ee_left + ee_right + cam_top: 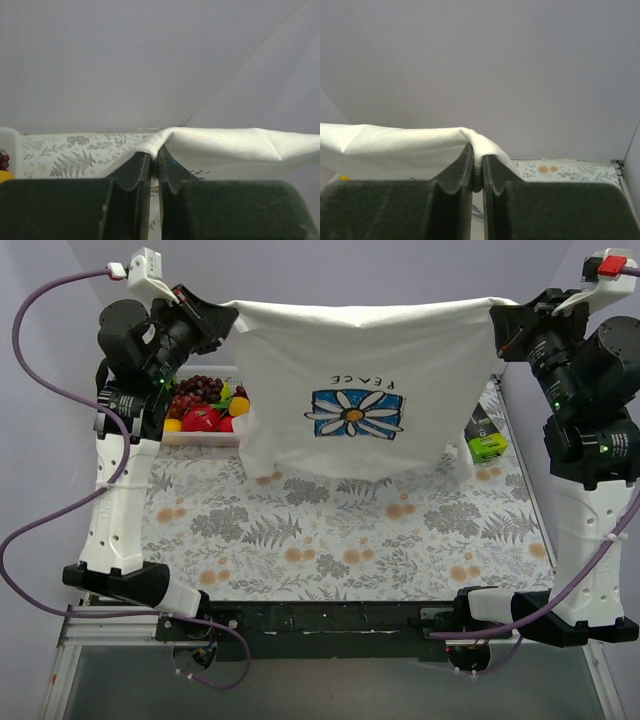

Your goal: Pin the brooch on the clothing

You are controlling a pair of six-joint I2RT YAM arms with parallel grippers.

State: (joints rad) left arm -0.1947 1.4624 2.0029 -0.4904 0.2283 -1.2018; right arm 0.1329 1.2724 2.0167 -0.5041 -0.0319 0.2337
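While my left gripper [154, 159] is clamped tight on one top corner of the white T-shirt [350, 350], my right gripper [477, 160] is pinched just as firmly on the other corner. In both wrist views a fold of cloth bulges up between the dark fingers. In the top view the shirt is stretched across the upper middle of the frame, its top edge running nearly straight from the upper left to the upper right. It hangs down from there like a curtain. The fabric is plain white and a little creased. In its centre is a blue square logo [356, 413] showing a white daisy with an orange heart. Small dark lettering sits just above the logo, and both appear upside down. The short sleeves dangle at the lower corners of the shirt, close over the floral tablecloth [330, 540]. Behind the shirt's left edge sits a tray of fruit [205, 408], and a green object [487, 445] peeks out at its right edge.
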